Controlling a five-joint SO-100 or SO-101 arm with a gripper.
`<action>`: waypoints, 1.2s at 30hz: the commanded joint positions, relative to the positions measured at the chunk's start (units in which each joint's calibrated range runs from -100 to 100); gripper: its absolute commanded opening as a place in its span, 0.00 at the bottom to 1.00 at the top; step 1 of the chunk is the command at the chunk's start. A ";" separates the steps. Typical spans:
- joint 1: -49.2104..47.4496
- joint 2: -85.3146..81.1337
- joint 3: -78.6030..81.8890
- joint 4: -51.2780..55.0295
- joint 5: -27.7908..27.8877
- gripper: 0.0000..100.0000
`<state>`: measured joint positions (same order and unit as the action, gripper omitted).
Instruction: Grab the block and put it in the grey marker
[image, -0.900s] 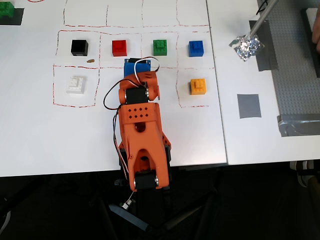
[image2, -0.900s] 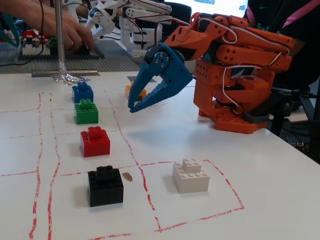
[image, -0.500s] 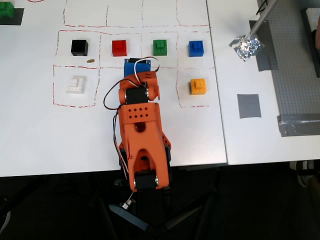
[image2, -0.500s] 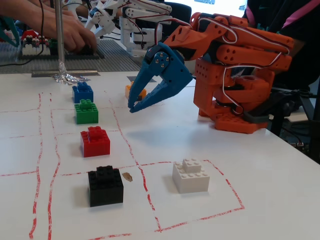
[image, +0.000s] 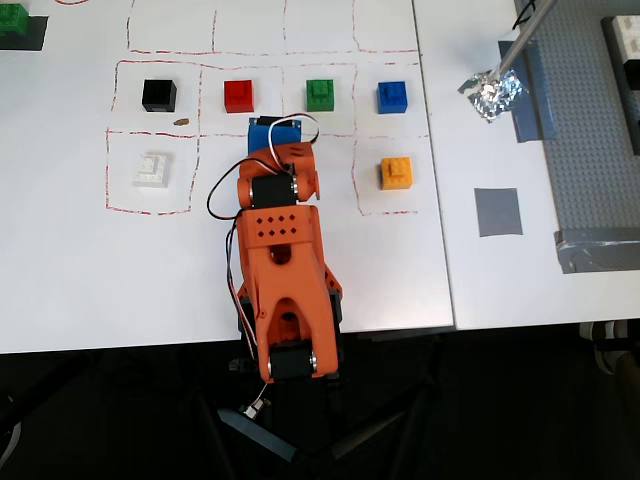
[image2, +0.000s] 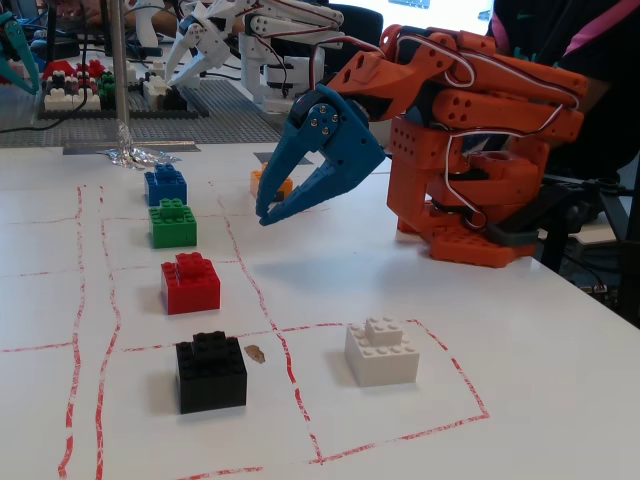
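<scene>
In the overhead view the arm's orange base sits nearest us, its blue gripper (image: 275, 128) poised over the table (image: 80, 280), between the green and red blocks. We judge the reach has not begun: the block (image: 396, 172) lies untouched to the right, the grey marker (image: 497, 211) further right.

In the fixed view the gripper (image2: 265, 217) hangs shut and empty; next we must swing toward the block (image2: 262, 180) behind it.

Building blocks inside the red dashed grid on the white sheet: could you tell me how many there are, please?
6. Top row in the overhead view: black block, red block, green block, blue block. Lower row: white block at left, orange-yellow block at right. The arm could hide another.
</scene>
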<state>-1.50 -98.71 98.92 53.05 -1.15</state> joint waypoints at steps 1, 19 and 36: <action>0.75 -0.86 0.81 -1.63 0.83 0.00; 0.75 -0.86 0.81 -1.63 0.83 0.00; 8.69 13.70 -18.14 3.76 -1.81 0.00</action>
<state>5.38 -87.62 90.26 56.03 -1.93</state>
